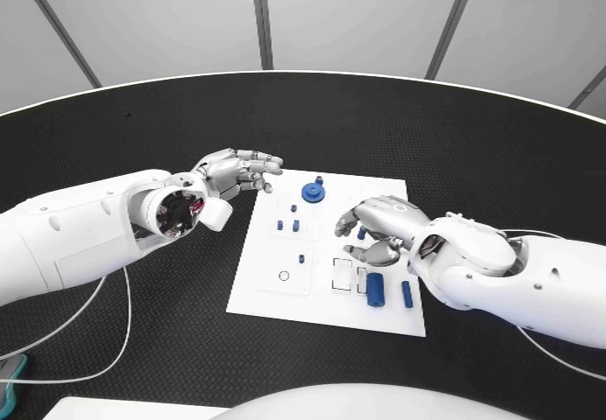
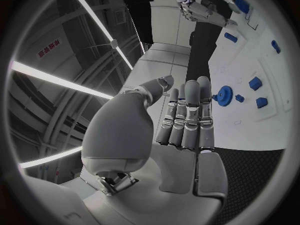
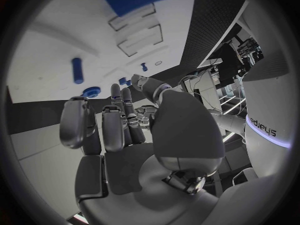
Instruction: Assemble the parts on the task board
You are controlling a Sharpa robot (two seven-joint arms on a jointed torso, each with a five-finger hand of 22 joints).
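The white task board (image 1: 271,289) lies mid-table. A blue gear (image 1: 313,192) stands near its far edge, with small blue pegs (image 1: 288,225) just in front of it. A blue cylinder (image 1: 375,289) and a thinner blue pin (image 1: 406,293) lie near the front right corner. My right hand (image 1: 376,229) hovers over the board's right half, fingers loosely bent and holding nothing; a blue peg (image 1: 362,234) lies on the board beneath its fingertips. That peg (image 3: 77,70) lies free in the right wrist view. My left hand (image 1: 237,172) is off the board's far left corner, fingers extended, empty; the gear (image 2: 224,93) lies beyond its fingertips.
Rectangular slots (image 1: 343,273) and a small round hole (image 1: 283,276) mark the board's front half. White cables (image 1: 120,346) trail over the black table at front left and right. Bare black table surrounds the board.
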